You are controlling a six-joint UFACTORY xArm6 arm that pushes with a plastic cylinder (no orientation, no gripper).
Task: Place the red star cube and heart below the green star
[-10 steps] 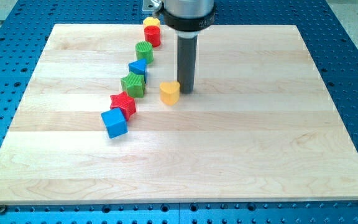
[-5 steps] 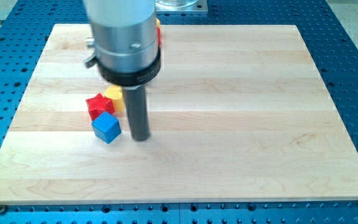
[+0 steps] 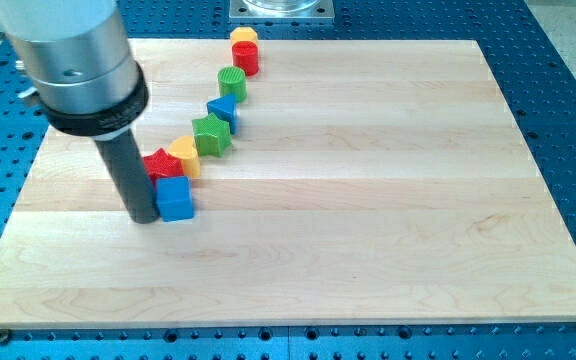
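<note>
A robotics lab bench: a pale wooden board [image 3: 368, 250] lies on a blue metal table [image 3: 568, 120] drilled with a regular grid of holes, with a metal mounting plate [image 3: 282, 8] at the frame's top centre.

We note a pale matt wooden board [image 3: 368, 200] on perforated blue metal [image 3: 568, 120]. Blocks look like ridged plastic; our rod [image 3: 133, 175] is matt dark.

One camera only, looking down at a steep slant from the near edge of the wooden worktop [image 3: 368, 250]. It sits back far enough to take in the whole board, blue perforated base [image 3: 568, 90] showing round every side.
</note>
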